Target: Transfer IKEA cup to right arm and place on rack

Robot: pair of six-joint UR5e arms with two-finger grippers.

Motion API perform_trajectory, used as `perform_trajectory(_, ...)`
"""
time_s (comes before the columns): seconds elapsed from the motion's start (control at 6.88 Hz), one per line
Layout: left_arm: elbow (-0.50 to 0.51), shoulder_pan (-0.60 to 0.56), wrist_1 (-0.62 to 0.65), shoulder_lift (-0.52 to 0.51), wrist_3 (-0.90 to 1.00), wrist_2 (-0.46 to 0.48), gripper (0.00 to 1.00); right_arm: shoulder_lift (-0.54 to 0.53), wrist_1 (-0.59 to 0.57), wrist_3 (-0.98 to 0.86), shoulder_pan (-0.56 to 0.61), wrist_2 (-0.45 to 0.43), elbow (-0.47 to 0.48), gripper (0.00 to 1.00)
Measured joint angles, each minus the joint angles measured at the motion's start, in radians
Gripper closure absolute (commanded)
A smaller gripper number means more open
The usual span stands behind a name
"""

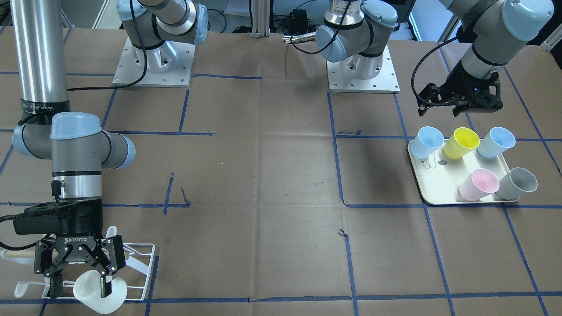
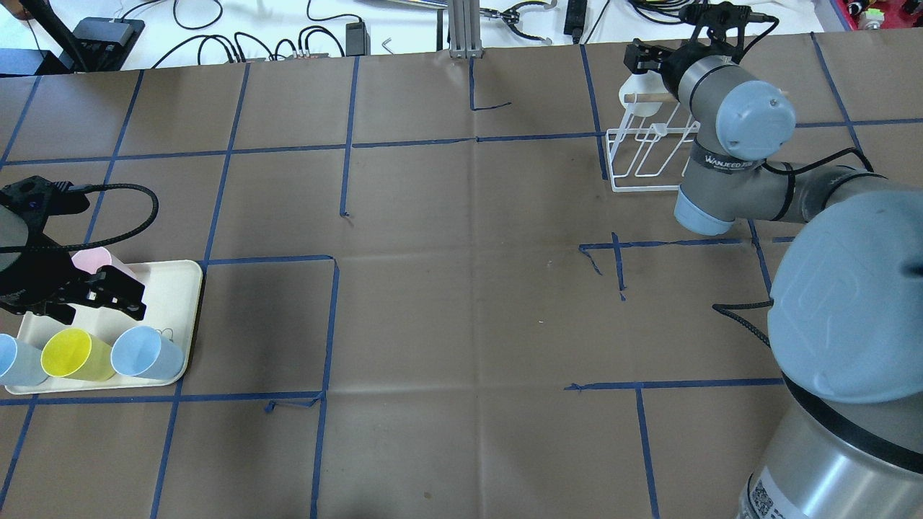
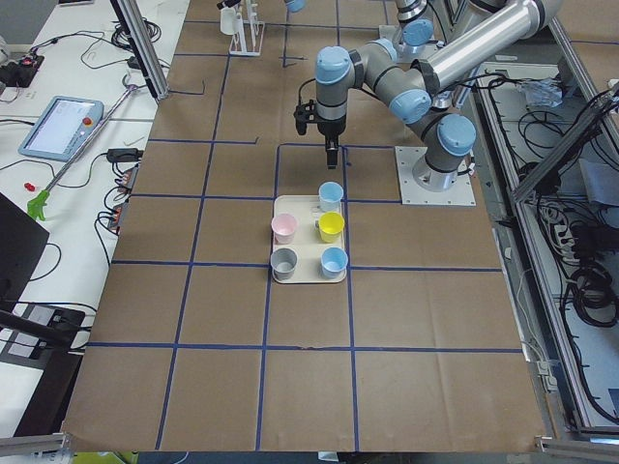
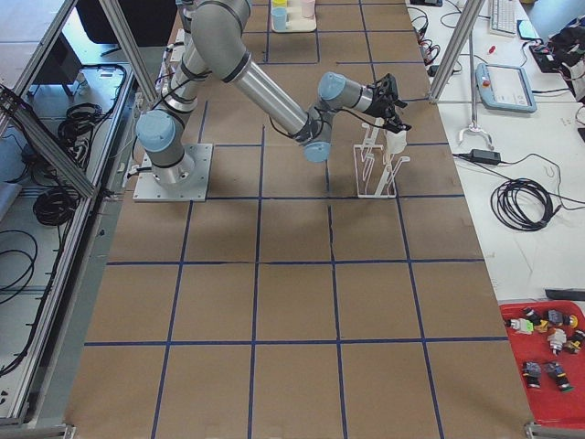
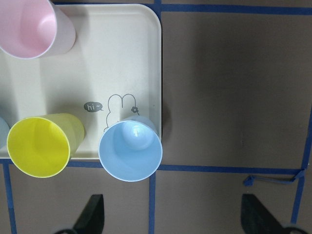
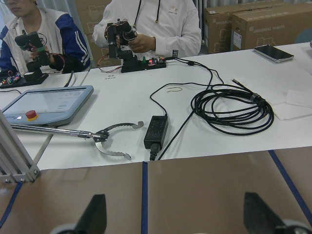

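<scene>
Both fingers of the right gripper (image 1: 80,289) stand spread wide over the rack (image 2: 649,158), and its wrist view shows nothing between them. The white IKEA cup (image 1: 94,295) sits tilted on the rack's outer end, just under one fingertip; whether they touch I cannot tell. Well apart, the left gripper (image 1: 439,107) hangs equally wide above a pale blue cup (image 5: 130,150) at the cream tray's (image 5: 122,58) corner.

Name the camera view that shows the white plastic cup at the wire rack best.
Exterior front-facing: the white plastic cup is large and near, under the right gripper. Overhead and exterior right show it small; the wrist views miss it.
</scene>
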Motion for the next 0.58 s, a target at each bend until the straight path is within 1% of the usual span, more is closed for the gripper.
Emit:
perform_trajectory(0.15, -0.036, 0.001, 0.046, -0.002, 0.011, 0.001, 0.01, -0.003, 0.001, 0.002, 0.0, 0.0, 0.0, 0.0)
perform_trajectory(0.29, -0.1, 0.002, 0.136, -0.003, 0.035, 0.003, 0.02, -0.014, 0.008, 0.002, 0.002, 0.0, -0.002, 0.0)
perform_trajectory(0.44, -0.158, 0.004, 0.219, -0.005, 0.059, 0.004, 0.02, -0.037, 0.019, 0.0, 0.005, 0.001, -0.002, 0.0)
perform_trajectory(0.58, -0.199, 0.006, 0.276, -0.018, 0.071, 0.005, 0.02, -0.075, 0.029, -0.001, 0.007, 0.002, -0.002, 0.0)
